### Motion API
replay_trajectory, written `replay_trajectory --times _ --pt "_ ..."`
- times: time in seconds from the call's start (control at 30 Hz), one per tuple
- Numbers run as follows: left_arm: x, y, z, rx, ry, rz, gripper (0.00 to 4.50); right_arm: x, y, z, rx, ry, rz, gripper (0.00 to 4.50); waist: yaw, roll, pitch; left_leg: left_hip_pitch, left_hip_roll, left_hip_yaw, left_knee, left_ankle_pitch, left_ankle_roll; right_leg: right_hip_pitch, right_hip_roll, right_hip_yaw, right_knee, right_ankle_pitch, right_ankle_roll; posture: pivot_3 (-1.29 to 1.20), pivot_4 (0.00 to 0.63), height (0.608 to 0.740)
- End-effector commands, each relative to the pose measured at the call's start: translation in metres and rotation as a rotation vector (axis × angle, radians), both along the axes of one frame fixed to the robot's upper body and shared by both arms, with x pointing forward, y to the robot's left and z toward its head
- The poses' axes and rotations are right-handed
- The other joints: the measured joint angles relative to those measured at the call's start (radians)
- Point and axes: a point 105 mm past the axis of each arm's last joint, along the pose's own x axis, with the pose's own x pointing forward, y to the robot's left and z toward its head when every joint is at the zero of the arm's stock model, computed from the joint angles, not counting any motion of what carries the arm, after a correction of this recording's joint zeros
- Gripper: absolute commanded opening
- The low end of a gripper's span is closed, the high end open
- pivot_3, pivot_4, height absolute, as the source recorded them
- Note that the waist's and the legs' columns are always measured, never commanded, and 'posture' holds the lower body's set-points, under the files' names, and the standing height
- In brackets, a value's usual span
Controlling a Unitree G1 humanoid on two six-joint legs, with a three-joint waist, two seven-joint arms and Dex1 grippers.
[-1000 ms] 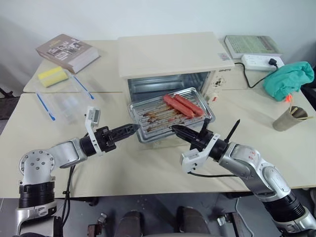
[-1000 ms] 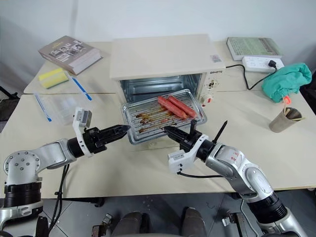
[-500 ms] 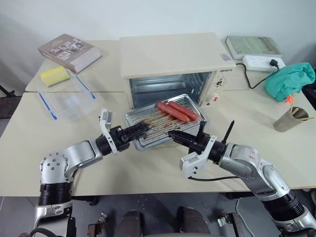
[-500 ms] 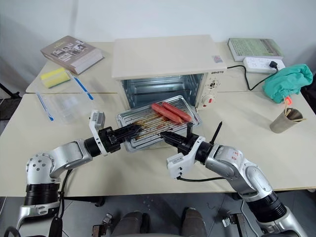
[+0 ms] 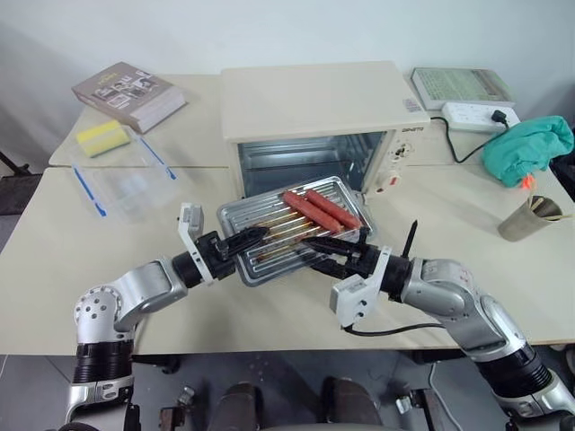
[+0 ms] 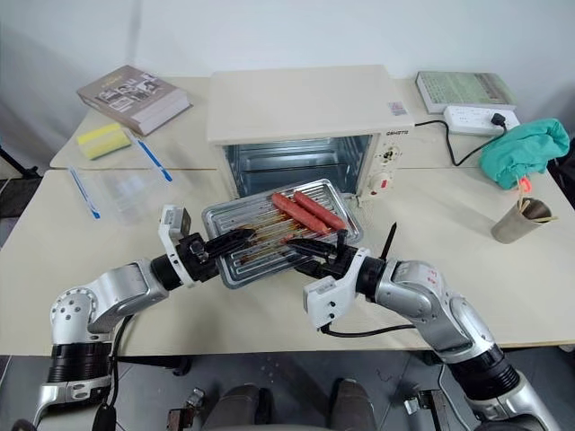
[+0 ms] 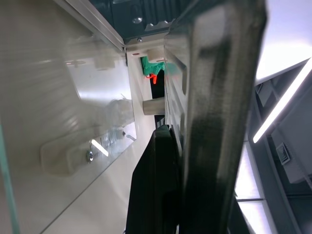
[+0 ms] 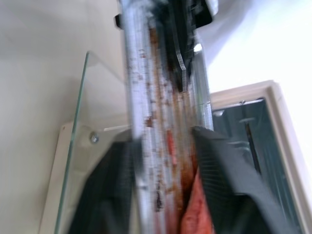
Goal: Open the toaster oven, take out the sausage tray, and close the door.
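The sausage tray point(image 5: 262, 217), silvery and ribbed with brown grease marks, hangs tilted in front of the cream toaster oven point(image 5: 314, 99), two red sausages point(image 5: 319, 209) lying on it. My left gripper point(image 5: 254, 237) is shut on the tray's near left rim. At the near right rim, my right gripper point(image 5: 317, 252) is open, one finger above the rim and one below. In the right wrist view the tray point(image 8: 156, 122) runs between the spread fingers point(image 8: 222, 180). The door point(image 7: 58, 97) lies folded down under the tray, mostly hidden in the head views.
A clear plastic box with blue clips point(image 5: 126, 184), a yellow sponge point(image 5: 101, 137) and a book point(image 5: 128, 95) are at the left. To the right sit a power strip point(image 5: 476, 112), a green cloth point(image 5: 526, 148) and a paper cup point(image 5: 523, 218).
The tray has come further out of the oven, toward me and to the left. My left gripper has closed on its rim, and my right gripper's fingers have spread apart.
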Motion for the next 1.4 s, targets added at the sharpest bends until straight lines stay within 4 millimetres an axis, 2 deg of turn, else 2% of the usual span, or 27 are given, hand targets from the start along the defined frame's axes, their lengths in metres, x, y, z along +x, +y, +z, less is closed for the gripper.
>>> replay_trajectory --times 0.03,0.13,0.17,0.3,0.4,0.53,0.63,0.83,1.03,1.1,1.2,1.3,1.4 --pt "-0.009 0.018 0.004 -0.050 -0.031 0.022 0.00 -0.011 0.001 0.019 0.028 -0.050 0.082 3.25 -0.001 0.000 0.000 0.000 0.000 0.000 0.000 0.000 0.000 0.000 0.000 0.000 0.000 0.000 0.000 0.00 0.150 0.740" --pt "-0.017 0.041 -0.004 -0.089 -0.015 0.064 0.00 -0.017 -0.009 0.021 0.024 -0.031 0.132 4.30 -0.003 0.000 0.000 0.001 0.000 0.000 -0.001 0.000 0.000 0.000 0.000 0.000 -0.001 0.000 0.000 0.00 0.150 0.740" --pt "-0.021 0.045 -0.005 -0.097 -0.018 0.057 0.00 -0.018 -0.013 0.020 0.022 -0.020 0.135 4.49 -0.001 0.000 0.000 0.001 0.000 0.000 -0.001 0.000 0.000 0.000 0.000 0.000 -0.001 0.000 0.000 0.00 0.150 0.740" --pt "-0.035 0.060 -0.009 -0.120 -0.017 0.060 0.00 -0.021 -0.030 0.018 0.021 0.011 0.148 4.49 0.001 0.000 0.000 0.001 0.000 0.001 0.000 0.000 0.001 0.002 0.000 0.000 -0.003 0.000 0.000 0.00 0.150 0.740" --pt "-0.052 0.082 -0.011 -0.174 -0.036 0.118 0.00 -0.014 -0.058 0.011 0.038 0.120 0.070 4.49 0.000 0.000 0.000 0.001 0.000 0.000 0.000 -0.001 0.001 0.003 0.000 0.000 -0.004 0.000 0.000 0.00 0.150 0.740" --pt "-0.069 0.098 -0.011 -0.217 -0.055 0.150 0.00 -0.006 -0.082 0.002 0.062 0.227 -0.013 4.49 -0.002 0.000 0.000 0.001 0.000 0.000 0.000 -0.001 0.001 0.003 0.000 0.000 -0.005 -0.001 -0.001 0.00 0.150 0.740" --pt "-0.090 0.120 -0.021 -0.244 -0.031 0.256 0.00 0.001 -0.107 -0.010 0.084 0.335 -0.090 3.95 -0.005 0.000 0.000 0.002 0.001 -0.001 -0.001 -0.001 0.001 0.003 0.000 0.001 -0.004 -0.001 -0.002 0.00 0.150 0.740" --pt "-0.120 0.147 -0.035 -0.274 0.001 0.431 0.00 0.021 -0.141 -0.024 0.181 0.496 -0.212 1.92 -0.002 0.000 0.000 0.002 0.002 -0.003 0.003 -0.004 0.003 0.003 0.000 0.002 -0.009 -0.001 -0.002 0.00 0.150 0.740" --pt "-0.131 0.165 -0.040 -0.317 -0.023 0.598 0.00 0.044 -0.164 -0.042 0.356 0.730 -0.369 0.01 0.000 0.001 0.000 0.001 0.007 -0.003 0.006 -0.007 0.003 0.004 0.000 0.002 -0.009 -0.001 -0.003 0.00 0.150 0.740" --pt "-0.130 0.169 -0.043 -0.329 -0.028 0.652 0.00 0.047 -0.168 -0.052 0.332 0.770 -0.407 0.01 0.000 0.001 0.000 0.001 0.007 -0.003 0.006 -0.007 0.003 0.004 0.000 0.002 -0.010 -0.001 -0.003 0.00 0.150 0.740" --pt "-0.124 0.177 -0.044 -0.353 -0.043 0.739 0.00 0.053 -0.163 -0.062 0.354 0.840 -0.414 0.01 -0.002 0.001 0.000 0.001 0.007 -0.002 0.006 -0.008 0.003 0.004 0.000 0.001 -0.011 -0.001 -0.004 0.00 0.150 0.740" --pt "-0.114 0.176 -0.044 -0.365 -0.042 0.761 0.00 0.064 -0.153 -0.060 0.397 0.843 -0.382 0.01 -0.002 0.001 0.000 0.001 0.006 -0.001 0.006 -0.009 0.003 0.004 0.002 0.001 -0.010 -0.001 -0.004 0.00 0.150 0.740" --pt "-0.108 0.174 -0.044 -0.363 -0.037 0.752 0.00 0.071 -0.142 -0.049 0.464 0.826 -0.319 0.01 -0.003 0.001 0.000 0.001 0.006 -0.001 0.006 -0.009 0.002 0.003 0.002 0.001 -0.010 -0.001 -0.004 0.00 0.150 0.740"
